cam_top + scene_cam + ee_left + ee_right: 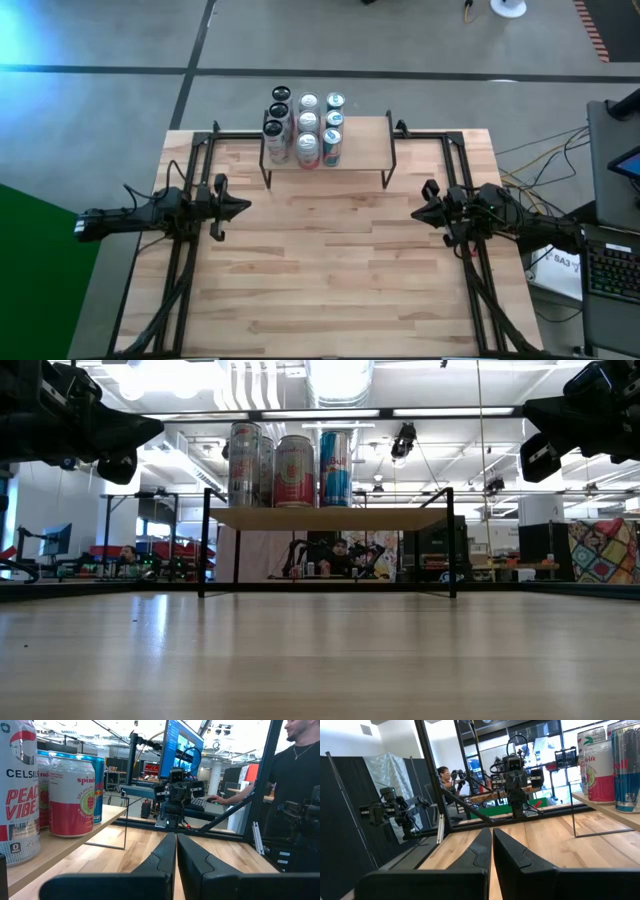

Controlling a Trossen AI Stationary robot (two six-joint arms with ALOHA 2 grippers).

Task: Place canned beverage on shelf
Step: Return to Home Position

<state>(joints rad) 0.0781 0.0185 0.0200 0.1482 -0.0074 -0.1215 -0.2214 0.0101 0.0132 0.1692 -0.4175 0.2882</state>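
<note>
Several beverage cans stand upright in rows on the left part of the shelf, a low rack with a light wood top and black wire legs, at the table's far middle. The cans also show in the low view, and in the left wrist view. My left gripper hovers shut at the table's left side, level, pointing toward the right. My right gripper hovers shut at the right side, pointing left. Neither holds anything.
Black frame rails run along the table's left and right sides. The wooden tabletop lies bare between the arms and toward the near edge. A keyboard and cables sit off the table's right side. People show in the room beyond.
</note>
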